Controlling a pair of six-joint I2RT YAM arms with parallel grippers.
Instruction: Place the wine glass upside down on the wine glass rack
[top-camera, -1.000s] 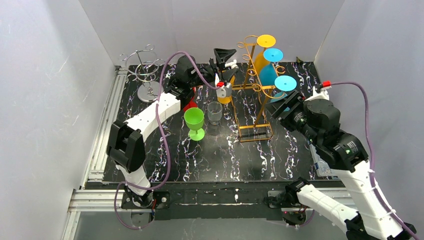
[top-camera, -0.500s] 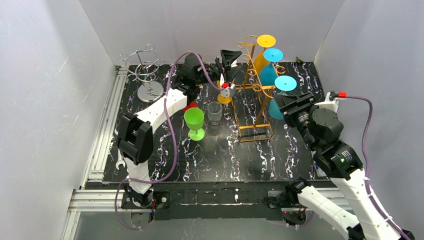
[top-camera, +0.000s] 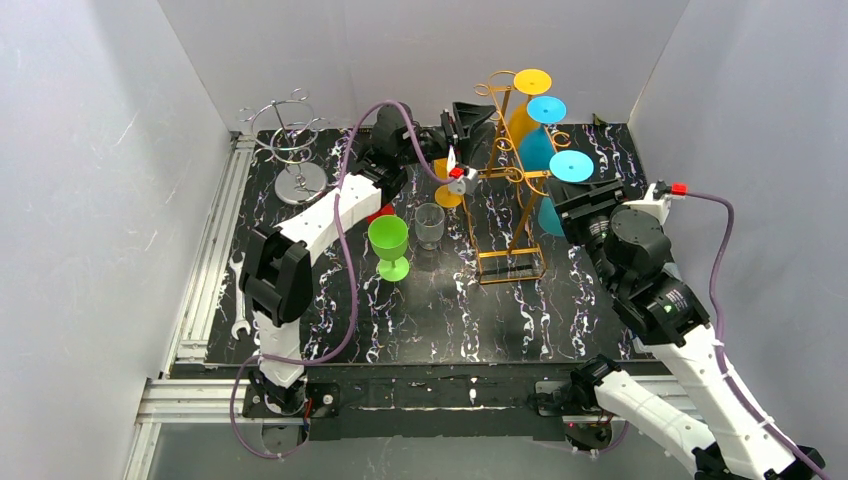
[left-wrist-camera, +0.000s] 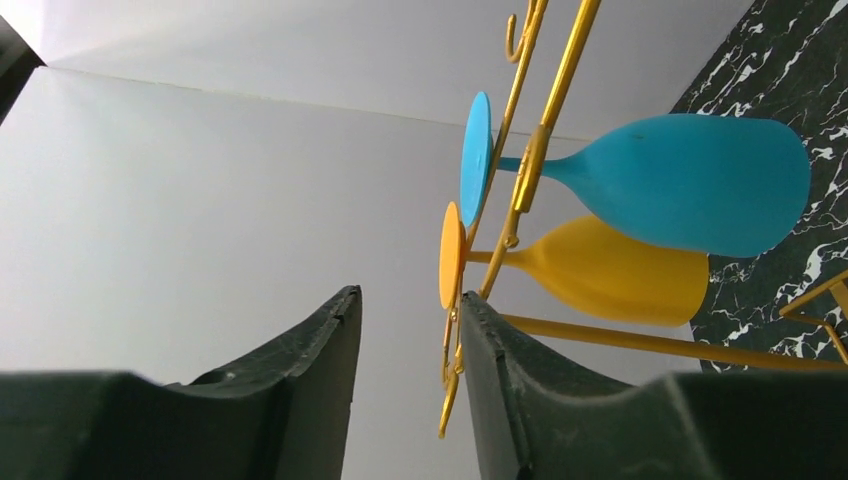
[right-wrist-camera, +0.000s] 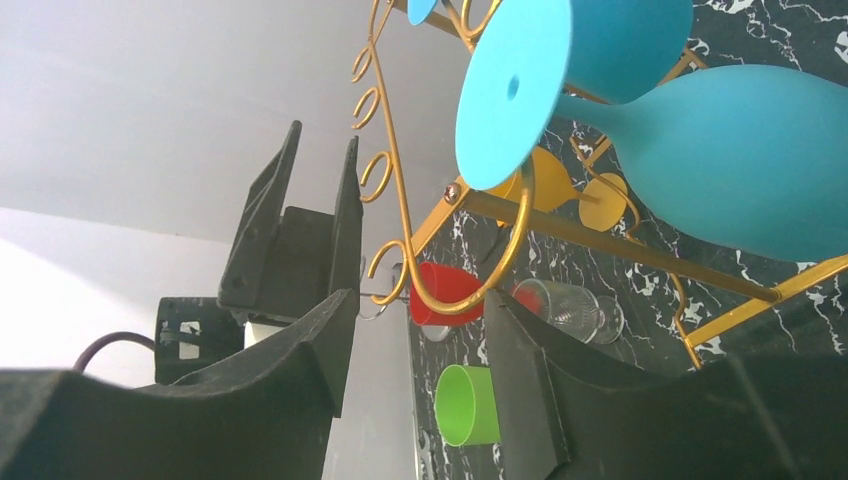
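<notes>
The gold wine glass rack (top-camera: 507, 178) stands right of centre. A yellow glass (top-camera: 527, 100) and two blue glasses (top-camera: 545, 135) hang on it upside down. A smaller yellow glass (top-camera: 447, 197) is at its left side. My left gripper (top-camera: 470, 125) is up by the rack's top left curls, open, nothing between its fingers (left-wrist-camera: 320, 360). In the left wrist view a gold curl (left-wrist-camera: 450, 380) lies beside the right finger. My right gripper (top-camera: 575, 205) is open at the rack's right side, below the nearest blue glass (right-wrist-camera: 740, 165). A rack curl (right-wrist-camera: 440, 300) passes between its jaws.
A green glass (top-camera: 388, 245) and a clear glass (top-camera: 430, 225) stand upright left of the rack. A red glass (top-camera: 380, 212) is partly hidden behind the left arm. A silver wire rack (top-camera: 290, 140) stands at the back left. A wrench (top-camera: 238, 295) lies at the left edge.
My left gripper moved level toward the rack's top and its jaws narrowed. The right arm shifted slightly right, its jaws a little narrower.
</notes>
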